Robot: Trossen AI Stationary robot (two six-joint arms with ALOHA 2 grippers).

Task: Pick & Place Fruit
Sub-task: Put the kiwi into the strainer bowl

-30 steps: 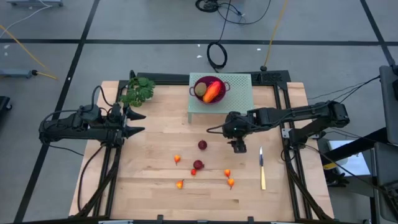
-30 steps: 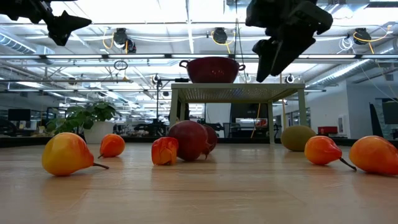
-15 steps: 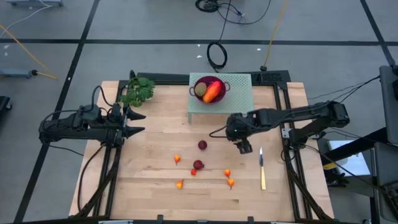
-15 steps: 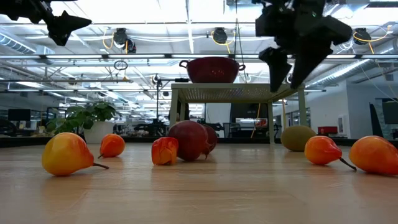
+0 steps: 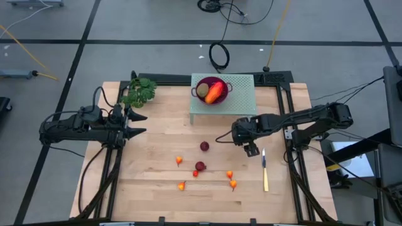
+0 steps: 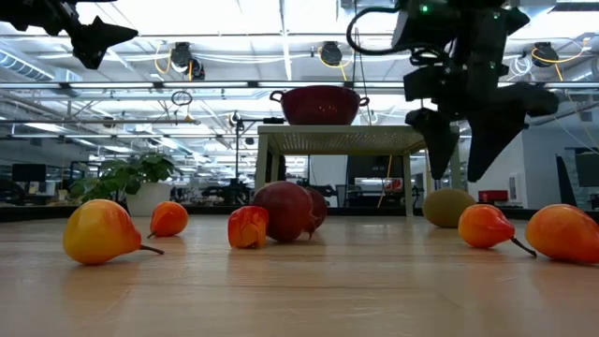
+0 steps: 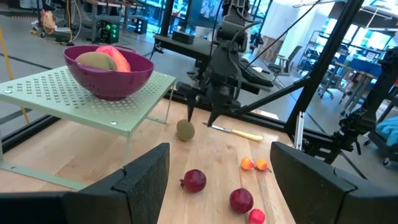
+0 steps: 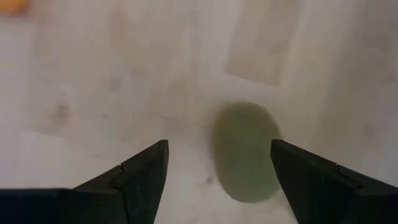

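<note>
Right gripper (image 6: 465, 140) open, empty, above brownish-green oval fruit (image 8: 244, 151). Centre fingers round it, then descend. Left gripper (image 5: 139, 123) idle, open.

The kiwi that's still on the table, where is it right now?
The kiwi lies on the wooden table directly under the open right claw, between the green perforated stand and the knife.
</note>
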